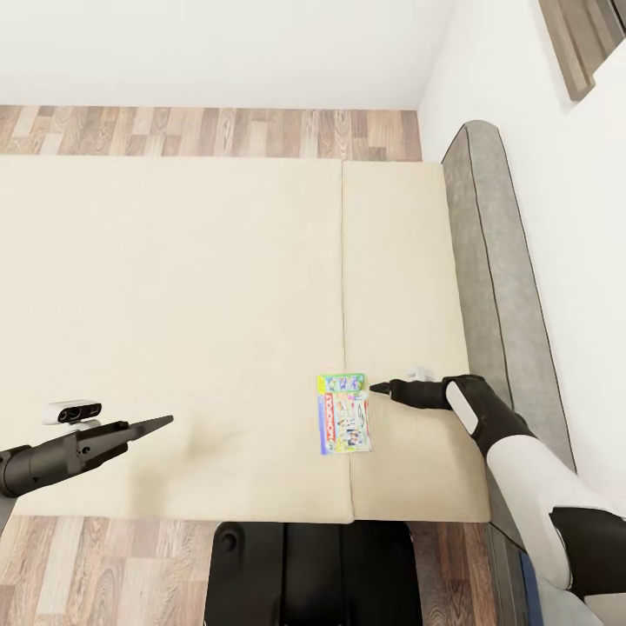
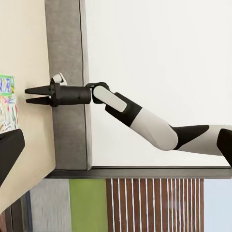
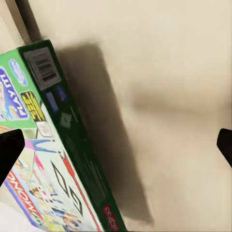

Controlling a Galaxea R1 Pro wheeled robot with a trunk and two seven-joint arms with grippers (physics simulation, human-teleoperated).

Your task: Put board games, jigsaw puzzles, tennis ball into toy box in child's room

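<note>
Head view: board game [image 1: 343,414] flat on the bed [image 1: 200,322], near its front edge. Right pincer [image 1: 376,388] open, tips just beside the box. Left pincer [image 1: 165,422] well apart, state unclear.

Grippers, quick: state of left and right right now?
Left gripper: cannot be told, empty, over the bed.
Right gripper: open, empty, tips beside the board game.

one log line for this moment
stage: reach | right gripper: open beside board game on bed | left gripper: idle
</note>
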